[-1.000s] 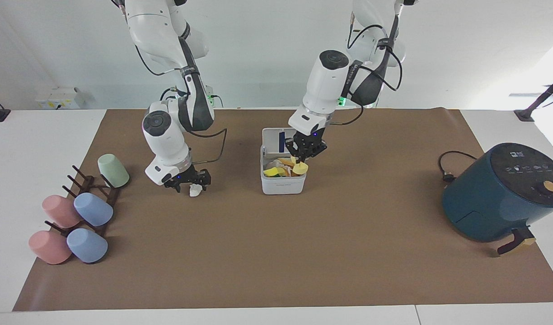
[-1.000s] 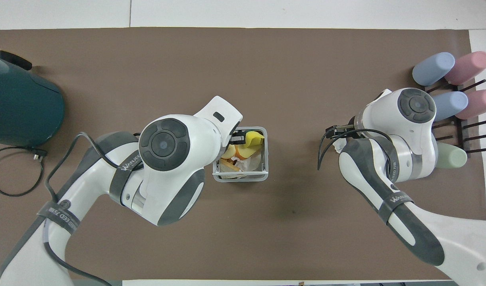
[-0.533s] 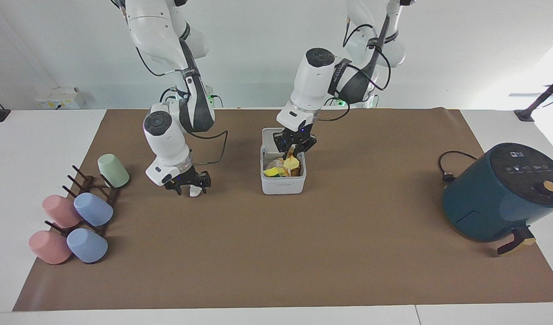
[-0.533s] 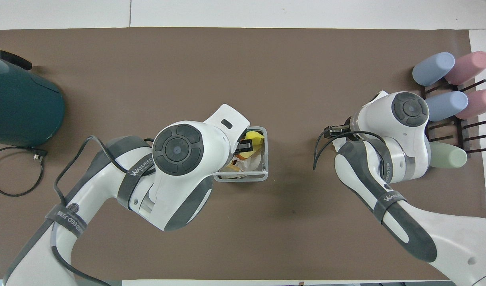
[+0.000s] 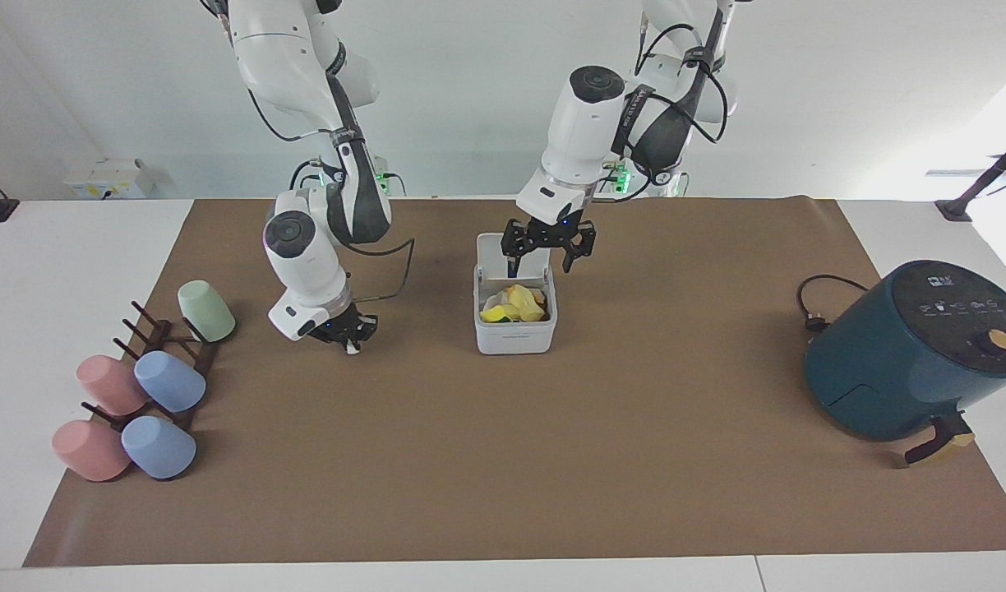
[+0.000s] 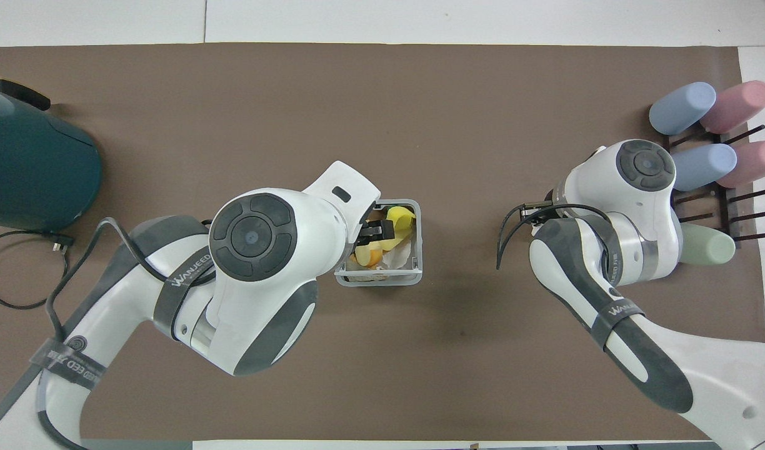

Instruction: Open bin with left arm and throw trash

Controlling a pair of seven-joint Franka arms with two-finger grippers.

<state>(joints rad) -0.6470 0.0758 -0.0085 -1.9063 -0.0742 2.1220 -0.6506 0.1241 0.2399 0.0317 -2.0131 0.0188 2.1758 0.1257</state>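
Facing view: the bin [image 5: 515, 316] stands mid-mat with its inner wall showing at its 12 o'clock edge. Yellow and white trash [image 5: 513, 305] lies inside it. A dark teal air fryer [image 5: 914, 349] sits well apart at 3 o'clock from the bin, and pastel cups [image 5: 154, 378] on a dark rack [image 5: 174, 349] lie at 9 o'clock. The left gripper [image 5: 550, 251] hangs just above the bin's rim, fingers spread wide and holding nothing. The right gripper [image 5: 348, 339] sits low over the mat between cups and bin, fingers drawn in on a small white wad [image 5: 353, 348].

Overhead view: the left arm's bulk hides the bin's [image 6: 417, 244] 9 o'clock side, with the trash [image 6: 395, 228] showing beside it. The left gripper [image 6: 373, 231] pokes over the opening. The right gripper [image 6: 535, 212] is mostly hidden under its wrist, so its grip cannot be read here.
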